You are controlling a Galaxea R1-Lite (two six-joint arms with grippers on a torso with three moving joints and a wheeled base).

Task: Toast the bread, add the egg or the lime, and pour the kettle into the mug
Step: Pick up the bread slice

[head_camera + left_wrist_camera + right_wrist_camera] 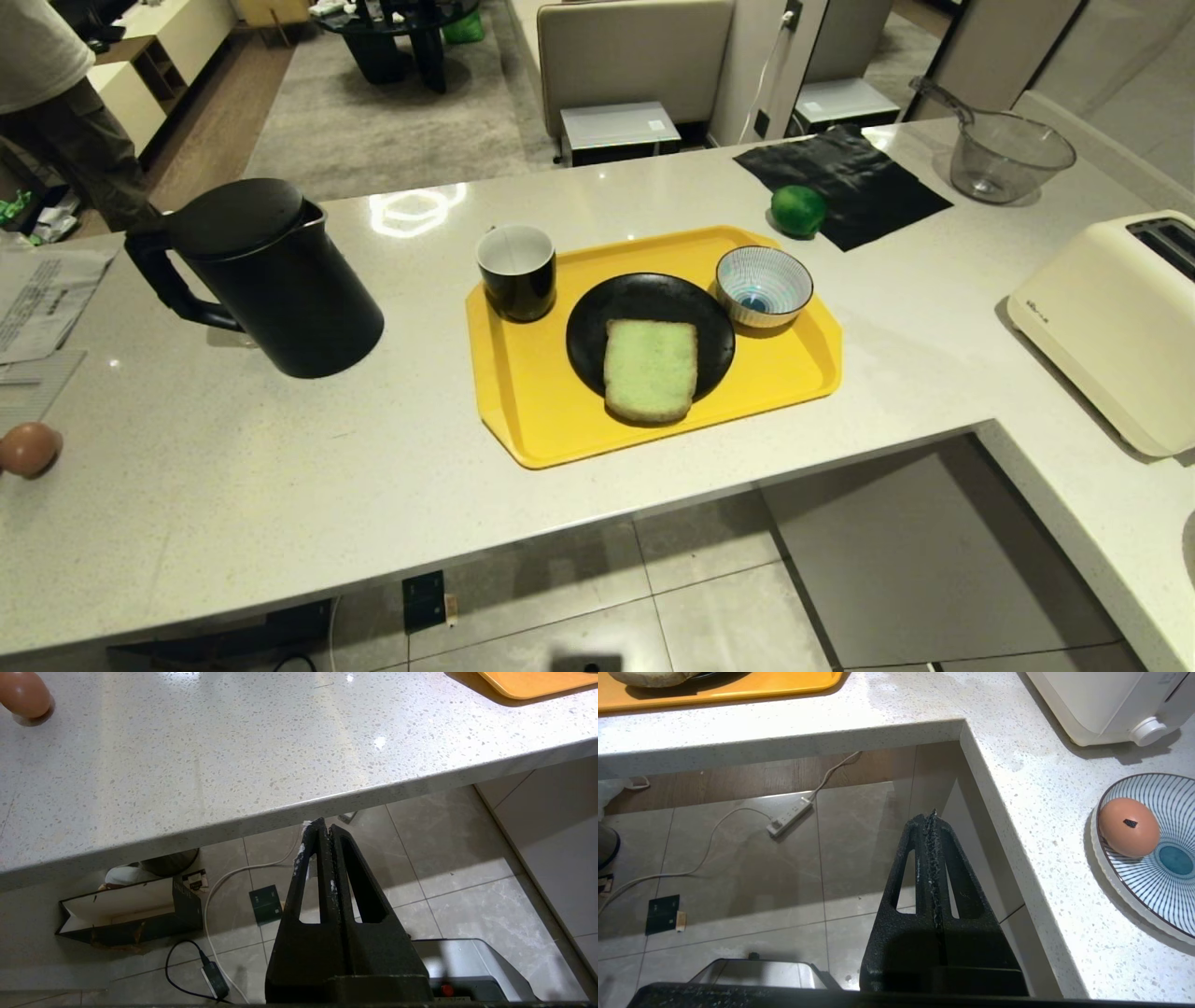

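We see the left gripper (323,828) and right gripper (932,819) with fingers pressed together, empty, below the counter (233,485) edge. At frame centre the bread (651,369) lies on a black plate (597,317) on the yellow tray (541,420), mug (516,272) upper left of it, kettle (271,280) left, lime (798,210) upper right; the egg (1128,827) sits in a striped dish (1157,882).

- The left gripper (322,828) is built of two matte black, rough-textured fingers, each tapering to a narrow tip and pierced by a long triangular cut-out.
- White flecks are seen along the inner edges of its fingers (306,868).
- The right gripper (931,819) is formed alike, black and grainy, with a ridged seam between its fingers (908,858).
- A grey housing is glimpsed below each wrist.
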